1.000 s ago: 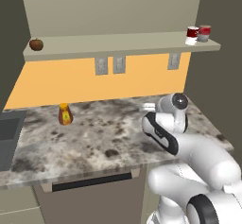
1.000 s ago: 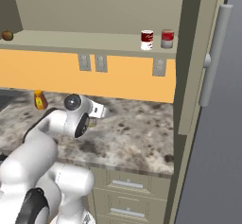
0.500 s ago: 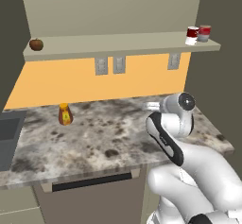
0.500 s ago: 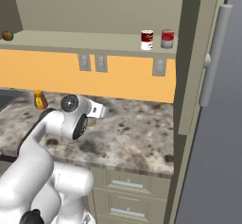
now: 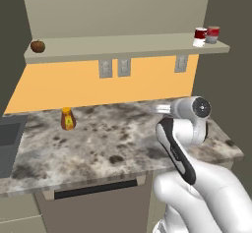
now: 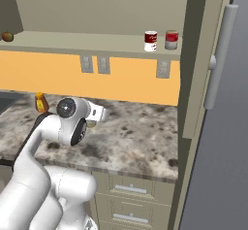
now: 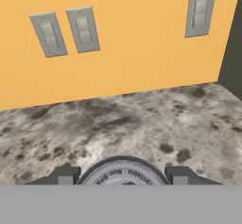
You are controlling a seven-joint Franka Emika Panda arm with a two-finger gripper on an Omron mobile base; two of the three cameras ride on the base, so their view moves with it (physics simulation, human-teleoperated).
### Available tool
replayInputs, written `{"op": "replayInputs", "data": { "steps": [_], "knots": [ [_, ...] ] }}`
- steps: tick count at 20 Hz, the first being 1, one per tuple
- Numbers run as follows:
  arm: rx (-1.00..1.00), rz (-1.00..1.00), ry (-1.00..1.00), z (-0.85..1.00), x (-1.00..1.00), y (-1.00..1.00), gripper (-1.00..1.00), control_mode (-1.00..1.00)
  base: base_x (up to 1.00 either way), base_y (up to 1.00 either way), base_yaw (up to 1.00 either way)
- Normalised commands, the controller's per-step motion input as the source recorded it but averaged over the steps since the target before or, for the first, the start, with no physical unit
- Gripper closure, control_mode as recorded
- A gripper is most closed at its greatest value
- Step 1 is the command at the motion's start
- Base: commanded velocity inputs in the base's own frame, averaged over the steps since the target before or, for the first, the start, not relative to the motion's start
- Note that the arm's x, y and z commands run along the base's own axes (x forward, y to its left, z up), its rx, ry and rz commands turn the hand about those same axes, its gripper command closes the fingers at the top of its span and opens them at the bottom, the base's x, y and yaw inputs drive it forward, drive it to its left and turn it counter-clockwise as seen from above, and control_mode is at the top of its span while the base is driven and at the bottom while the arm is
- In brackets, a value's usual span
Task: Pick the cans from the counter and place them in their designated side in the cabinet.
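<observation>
At the upper left of the left base view we see a small brown fruit (image 5: 37,45) on the shelf board (image 5: 123,45); lower left, an orange bottle (image 5: 67,119) stands on the counter (image 5: 108,138). At bottom centre of the hand view our gripper (image 7: 123,175) is clamped on the silver-grey can (image 7: 122,173). Upper right, the dark red can (image 5: 200,36) stands on the board beside a brighter red-and-grey can (image 5: 212,34).

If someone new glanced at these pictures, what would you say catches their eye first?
Probably the orange wall behind the speckled counter, with the white arm rising in front. Next, two cans on the right end of the beige shelf. In the hand view, the pincer is shut on a silver can top.
</observation>
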Motion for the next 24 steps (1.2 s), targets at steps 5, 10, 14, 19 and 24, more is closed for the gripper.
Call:
{"op": "replayInputs", "data": {
  "steps": [5,10,14,19,24],
  "knots": [
    [0.0,0.0,-0.01,0.29,-0.22,-0.04,1.0,-1.0,0.0,0.0,0.0],
    [0.0,0.0,0.0,0.32,-0.24,-0.04,1.0,-1.0,0.0,0.0,0.0],
    [0.0,0.0,0.01,0.31,-0.25,0.0,1.0,-1.0,0.0,0.0,0.0],
    [0.0,0.0,0.02,0.27,-0.26,0.0,1.0,-1.0,0.0,0.0,0.0],
    [0.0,-0.01,0.02,0.25,-0.25,-0.03,1.0,-1.0,0.0,0.0,0.0]
  ]
}}
